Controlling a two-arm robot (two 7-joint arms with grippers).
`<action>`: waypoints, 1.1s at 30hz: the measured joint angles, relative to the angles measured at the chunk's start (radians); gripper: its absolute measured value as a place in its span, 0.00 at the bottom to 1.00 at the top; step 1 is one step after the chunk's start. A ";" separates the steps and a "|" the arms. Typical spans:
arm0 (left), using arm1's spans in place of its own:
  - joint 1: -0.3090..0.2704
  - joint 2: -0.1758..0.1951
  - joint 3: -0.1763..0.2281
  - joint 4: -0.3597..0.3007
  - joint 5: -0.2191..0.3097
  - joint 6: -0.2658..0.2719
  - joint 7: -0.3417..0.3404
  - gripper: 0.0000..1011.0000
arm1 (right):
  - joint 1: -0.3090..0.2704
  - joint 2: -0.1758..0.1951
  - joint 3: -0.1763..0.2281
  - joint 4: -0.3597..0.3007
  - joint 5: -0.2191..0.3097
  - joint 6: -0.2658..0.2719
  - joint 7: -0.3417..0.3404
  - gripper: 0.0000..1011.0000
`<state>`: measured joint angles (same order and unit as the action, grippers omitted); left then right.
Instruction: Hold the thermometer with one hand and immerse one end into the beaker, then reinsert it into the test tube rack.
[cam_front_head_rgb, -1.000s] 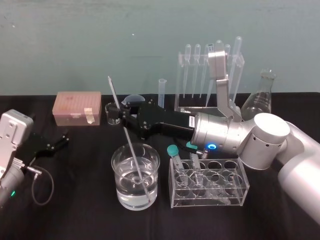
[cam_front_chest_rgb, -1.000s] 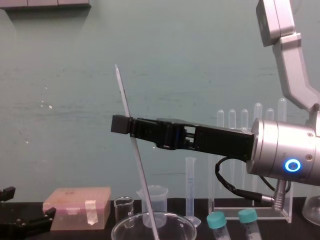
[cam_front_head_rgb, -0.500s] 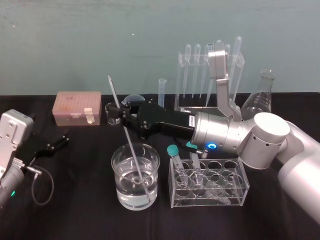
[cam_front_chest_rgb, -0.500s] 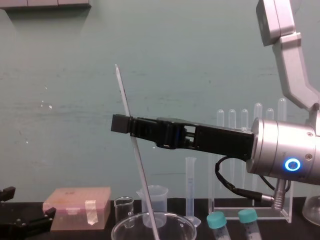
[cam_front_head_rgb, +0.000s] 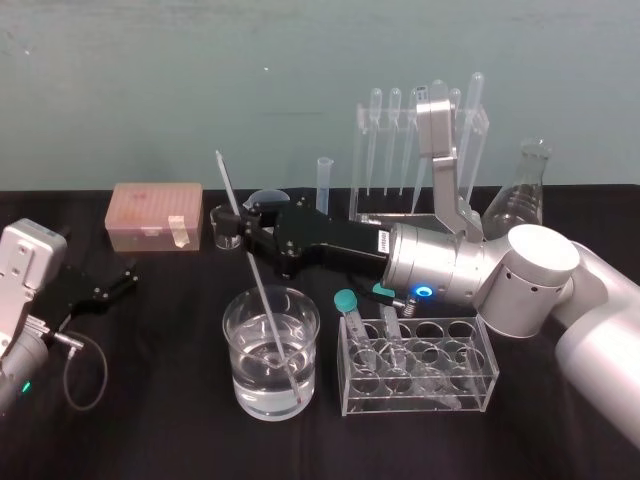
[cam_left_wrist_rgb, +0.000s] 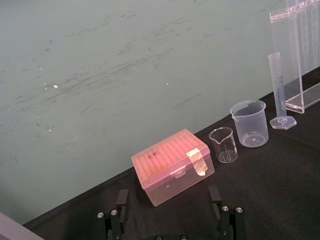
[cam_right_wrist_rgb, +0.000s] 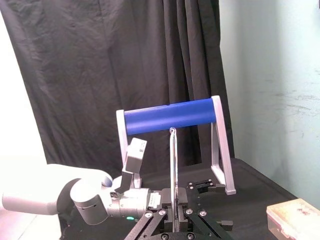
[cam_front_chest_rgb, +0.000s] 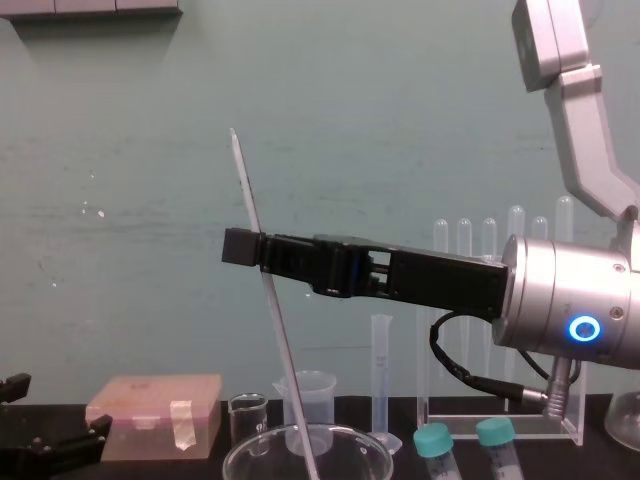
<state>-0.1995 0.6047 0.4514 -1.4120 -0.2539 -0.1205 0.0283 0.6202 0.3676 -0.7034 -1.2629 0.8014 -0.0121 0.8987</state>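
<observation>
The thermometer (cam_front_head_rgb: 262, 290), a long thin glass rod, slants down into the beaker (cam_front_head_rgb: 245, 375), a wide glass vessel holding water, with its lower end under the water near the bottom. My right gripper (cam_front_head_rgb: 247, 222) is shut on the rod's upper part, above and behind the beaker. From the chest the thermometer (cam_front_chest_rgb: 283, 350) runs from the right gripper (cam_front_chest_rgb: 243, 248) down into the beaker's rim (cam_front_chest_rgb: 240, 455). The right wrist view shows the rod (cam_right_wrist_rgb: 173, 170) rising from the shut fingers. The test tube rack (cam_front_head_rgb: 400, 205) with pipettes stands at the back right. My left gripper (cam_front_head_rgb: 110, 285) rests open at the left.
A pink lidded box (cam_front_head_rgb: 155, 215), a tiny glass beaker (cam_front_head_rgb: 225, 228), a plastic spouted beaker (cam_left_wrist_rgb: 249, 125) and a graduated cylinder (cam_front_head_rgb: 323, 185) line the back. A conical flask (cam_front_head_rgb: 520, 195) stands at the far right. A low tube rack (cam_front_head_rgb: 418, 365) with teal-capped tubes sits right of the beaker.
</observation>
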 joint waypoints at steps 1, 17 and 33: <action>0.000 0.000 0.000 0.000 0.000 0.000 0.000 1.00 | 0.000 0.000 0.000 0.001 0.000 0.000 0.001 0.06; 0.000 0.000 0.000 0.000 0.000 0.000 0.000 1.00 | 0.004 -0.002 -0.001 0.008 0.001 0.001 0.004 0.06; 0.000 0.000 0.000 0.000 0.000 0.000 0.000 1.00 | 0.003 -0.002 -0.002 0.009 0.001 0.001 0.006 0.06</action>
<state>-0.1996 0.6047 0.4514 -1.4120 -0.2539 -0.1205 0.0283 0.6230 0.3654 -0.7049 -1.2537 0.8028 -0.0116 0.9043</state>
